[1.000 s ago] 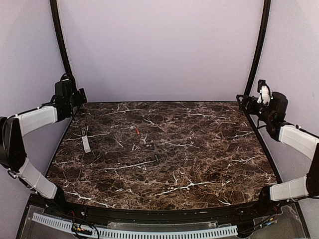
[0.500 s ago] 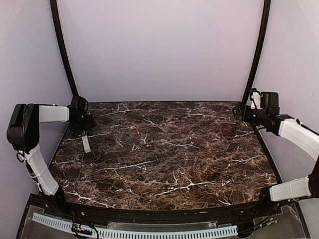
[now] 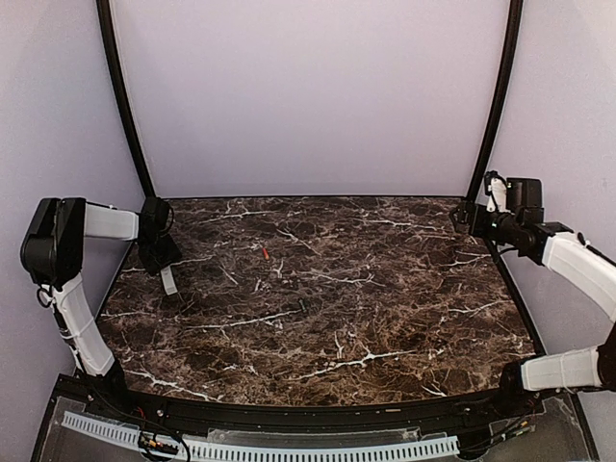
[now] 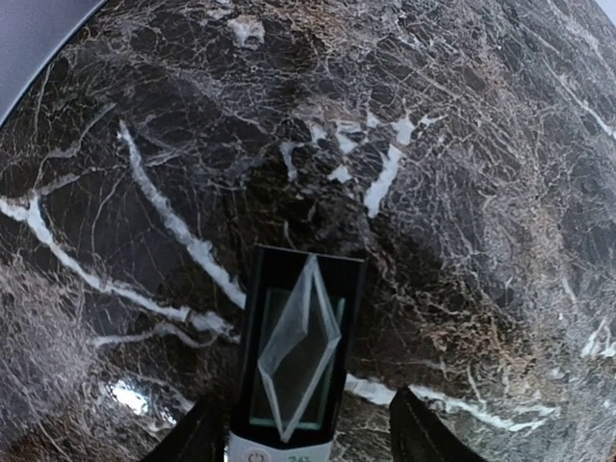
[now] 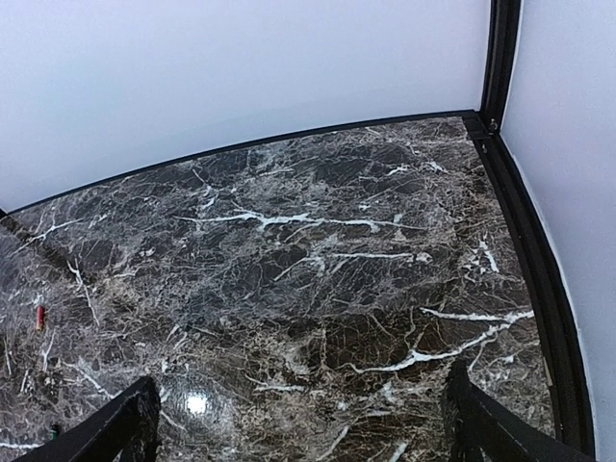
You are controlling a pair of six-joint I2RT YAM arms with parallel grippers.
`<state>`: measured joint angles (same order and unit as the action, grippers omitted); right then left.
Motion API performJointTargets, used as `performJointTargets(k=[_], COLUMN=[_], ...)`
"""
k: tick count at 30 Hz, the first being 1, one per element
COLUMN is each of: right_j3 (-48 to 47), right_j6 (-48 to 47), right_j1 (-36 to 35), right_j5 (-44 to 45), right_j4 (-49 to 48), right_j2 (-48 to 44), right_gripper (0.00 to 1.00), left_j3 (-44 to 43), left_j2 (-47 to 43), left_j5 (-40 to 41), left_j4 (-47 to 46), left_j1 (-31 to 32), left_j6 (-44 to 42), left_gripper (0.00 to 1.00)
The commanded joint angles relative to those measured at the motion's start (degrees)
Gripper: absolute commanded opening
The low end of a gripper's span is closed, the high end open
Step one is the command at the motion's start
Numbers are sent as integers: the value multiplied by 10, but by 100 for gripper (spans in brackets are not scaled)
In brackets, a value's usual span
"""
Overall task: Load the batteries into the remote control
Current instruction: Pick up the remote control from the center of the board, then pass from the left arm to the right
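Note:
The remote control (image 3: 169,281) is a slim white bar lying near the table's left edge. My left gripper (image 3: 161,260) hangs low over its far end. In the left wrist view the remote control (image 4: 294,356) shows its dark glassy end between my fingers (image 4: 195,438), which stand open on either side of it, with a gap on the right. The left gripper (image 4: 303,445) holds nothing. A red-orange battery (image 3: 265,252) lies behind the table's middle, also visible as the red battery (image 5: 39,318). A dark battery (image 3: 301,307) lies near the centre. My right gripper (image 3: 472,218) hovers open at the back right, and the right gripper (image 5: 303,438) is empty.
The dark marble table (image 3: 385,318) has a black rim along its edges. Pale walls and two black curved posts (image 3: 496,96) close the back corners. A white slotted strip (image 3: 289,450) runs along the near edge below the arm bases.
My left gripper has swung forward and come down over the remote's far end, and its jaws have narrowed. The right arm dropped slightly toward the back right corner, and is still moving slowly.

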<state>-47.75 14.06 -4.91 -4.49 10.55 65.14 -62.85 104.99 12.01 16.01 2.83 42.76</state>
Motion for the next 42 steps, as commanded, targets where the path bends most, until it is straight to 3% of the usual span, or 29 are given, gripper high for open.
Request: performJointTargets(k=[1, 3, 5, 6, 8, 14, 20, 26, 32, 37, 42], right_j3=[8, 12, 13, 13, 10, -8, -49, -163, -289, -391, -438], right_j6=[4, 2, -1, -1, -3, -4, 4, -47, -72, -81, -62], right_j1=[-5, -5, -4, -4, -5, -5, -30, -225, -413, -498, -516], right_j5=[-1, 2, 4, 2, -2, -69, -216, -217, -228, -274, -285], right_j4=[-2, -2, 1, 5, 12, 22, -26, -34, -77, -114, -143], right_j2=[-26, -34, -43, -44, -50, -89, -120, -39, 115, 230, 298], right_gripper=[99, 99, 99, 99, 99, 99, 94, 92, 92, 93, 92], left_j3=[2, 2, 5, 7, 15, 58, 60, 80, 105, 130, 146], left_j2=[14, 15, 15, 14, 5, -94, -253, -384, -428, -440, -437], left_j5=[7, -1, -11, -12, -14, -24, -76, -258, -390, -436, -465], left_j4=[25, 24, 19, 18, 10, -68, -183, -357, -480, -561, -622], left_j1=[-5, -7, -10, -10, -10, 3, 75, 150, 248, 320, 333], left_j6=[-12, -15, -16, -17, -18, -43, -135, -155, -148, -165, -147], left_gripper=[55, 50, 35, 18, 2, 0, 0, 0, 0, 0, 0])
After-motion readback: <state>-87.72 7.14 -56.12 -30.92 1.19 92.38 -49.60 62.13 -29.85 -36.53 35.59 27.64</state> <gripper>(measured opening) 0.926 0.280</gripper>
